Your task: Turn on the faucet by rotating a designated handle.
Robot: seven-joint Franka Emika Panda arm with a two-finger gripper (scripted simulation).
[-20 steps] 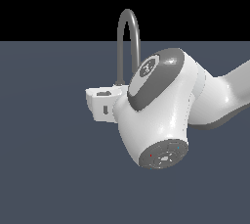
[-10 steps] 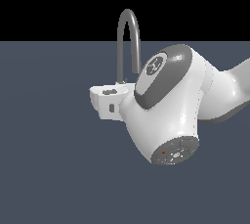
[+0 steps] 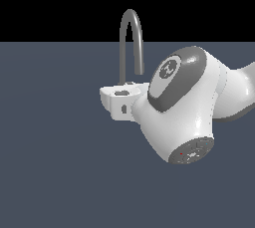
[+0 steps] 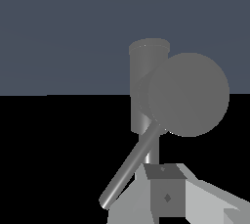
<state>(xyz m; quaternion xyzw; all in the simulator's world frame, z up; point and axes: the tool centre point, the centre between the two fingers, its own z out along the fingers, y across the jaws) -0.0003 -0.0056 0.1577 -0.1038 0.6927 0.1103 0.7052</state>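
Note:
In the exterior view the faucet rises as a thin grey arch behind my white hand. My gripper sits low at the foot of the tube and hides the handle there. The wrist view shows the faucet's upright tube and round base. The handle is a thin grey lever slanting from the base towards my gripper. The fingertips read as one grey block with no gap, shut on nothing. The lever runs just beside them; I cannot tell whether they touch.
The bulky white arm fills the exterior view's right and covers the area beside the faucet. A flat dark blue-grey floor spreads around, with black background above it.
My hand has slid towards the exterior view's right, closer under the faucet's arch, and the arm's big joint has moved right and slightly up with it.

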